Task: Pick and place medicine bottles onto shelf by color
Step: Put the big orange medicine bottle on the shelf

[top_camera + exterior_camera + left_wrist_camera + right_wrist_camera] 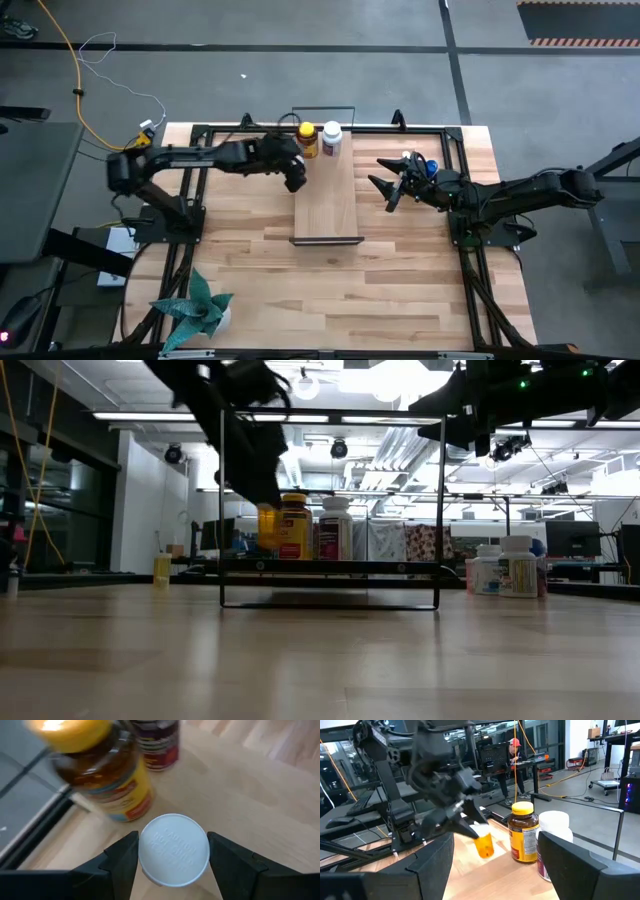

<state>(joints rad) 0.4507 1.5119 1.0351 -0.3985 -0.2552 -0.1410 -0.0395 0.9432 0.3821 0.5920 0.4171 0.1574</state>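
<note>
My left claw [296, 176] is closed around a small orange bottle with a white cap [173, 849]; in my left wrist view that cap sits squarely between my two dark fingers [120, 862], which press in on either side of it. From the right wrist view the same little orange bottle [483, 841] hangs at the tips of the left claw [470, 827], just above the light wood of the shelf [327, 200], at the shelf's left edge near its far end. Just beside it stands the amber bottle with the yellow cap [308, 139], upright on the shelf's far end, and next to that a white bottle [332, 138], also upright; the two stand close together, and in the low view they appear side by side between the thin black frame posts [222, 510].

My right claw [388, 183] hovers over the counter [400, 280] to the right of the shelf, its fingers spread wide with nothing between them. Right by its wrist stand more medicine bottles, among them a blue-capped one [430, 166]; the low view shows that cluster of white bottles [505, 572] resting on the counter, well apart from the shelf.

A green plant [200, 310] sits at the counter's near left corner. A person in a red cap [514, 757] is in the room beyond.
</note>
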